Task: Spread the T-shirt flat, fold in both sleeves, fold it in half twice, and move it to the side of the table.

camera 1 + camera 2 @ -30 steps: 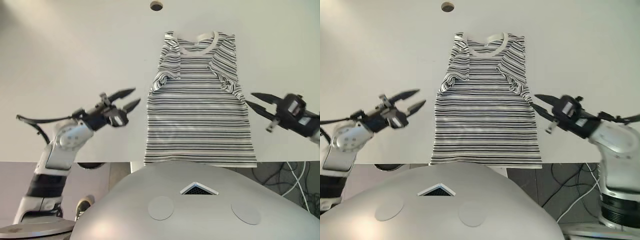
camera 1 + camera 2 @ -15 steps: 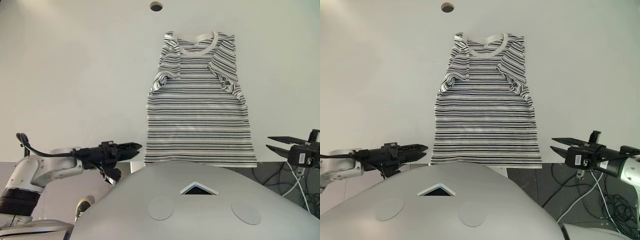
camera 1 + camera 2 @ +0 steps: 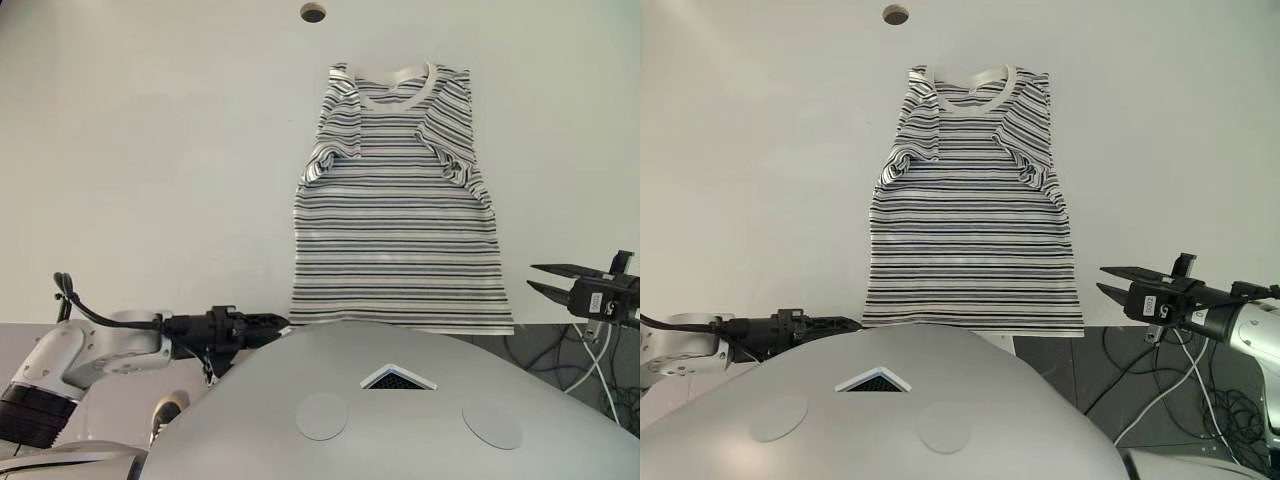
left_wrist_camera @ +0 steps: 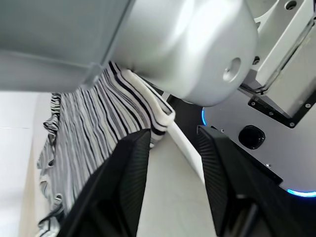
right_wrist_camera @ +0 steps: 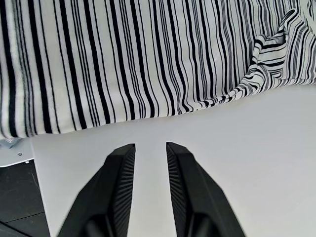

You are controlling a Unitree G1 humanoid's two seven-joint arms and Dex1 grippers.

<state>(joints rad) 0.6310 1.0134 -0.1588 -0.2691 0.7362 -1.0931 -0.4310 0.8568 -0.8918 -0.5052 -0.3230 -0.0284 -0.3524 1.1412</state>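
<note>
The striped T-shirt [image 3: 396, 235] lies flat on the white table [image 3: 150, 170], collar at the far end and both sleeves folded in over the chest. Its hem [image 4: 148, 111] reaches the table's near edge. My left gripper [image 3: 268, 322] sits low at that edge, just by the hem's left corner. In the left wrist view it [image 4: 173, 136] is open, with the corner of the hem right in front of the gap. My right gripper [image 3: 538, 277] hovers open a little off the hem's right corner. The right wrist view shows it [image 5: 149, 146] over bare table beside the shirt's side edge [image 5: 148, 111].
A dark round hole [image 3: 313, 12] marks the table's far end. Cables [image 3: 590, 365] lie on the floor beyond the near right corner. Wide bare table stretches left of the shirt, and a narrower strip lies to its right.
Both arms came down from beside the shirt's middle to the table's near edge. The left gripper then slid closer to the hem's left corner. The shirt has not moved.
</note>
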